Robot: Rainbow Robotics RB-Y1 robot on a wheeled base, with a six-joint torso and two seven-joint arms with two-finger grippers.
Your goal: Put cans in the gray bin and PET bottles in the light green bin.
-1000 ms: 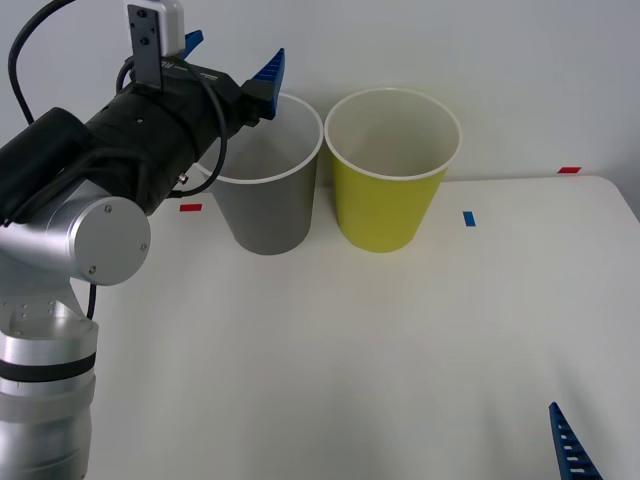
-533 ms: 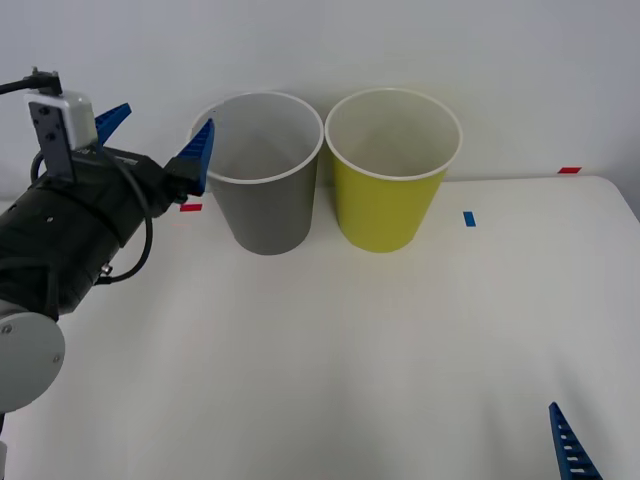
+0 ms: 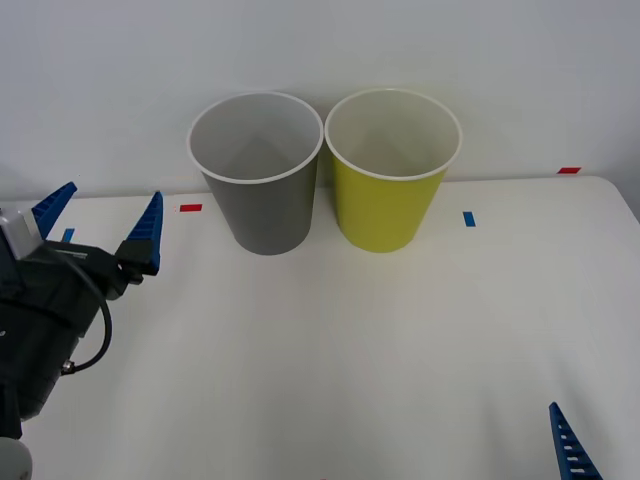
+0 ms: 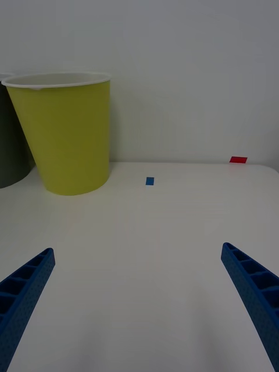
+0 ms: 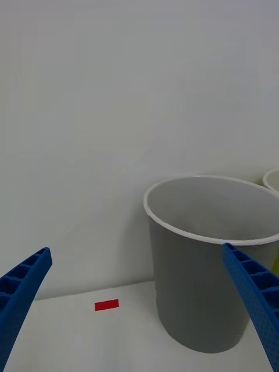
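Observation:
The gray bin (image 3: 262,200) and the light green bin (image 3: 388,200) stand upright side by side at the back of the white table (image 3: 350,340). My left gripper (image 3: 100,225) hovers open and empty at the table's left side, to the left of the gray bin and nearer to me. In the left wrist view the left gripper (image 5: 136,250) faces the gray bin (image 5: 203,285). My right gripper (image 4: 138,249) is open and empty at the front right, facing the light green bin (image 4: 67,139); one of its fingers (image 3: 568,445) shows in the front view. The cans and PET bottles are out of view.
A white wall rises right behind the bins. Small tape marks lie on the table: red (image 3: 190,208) left of the gray bin, blue (image 3: 468,218) right of the green bin, red (image 3: 568,170) at the far right.
My left arm has drawn back from over the gray bin's rim, going left, down and toward me, with its fingers open throughout. The right gripper has not moved.

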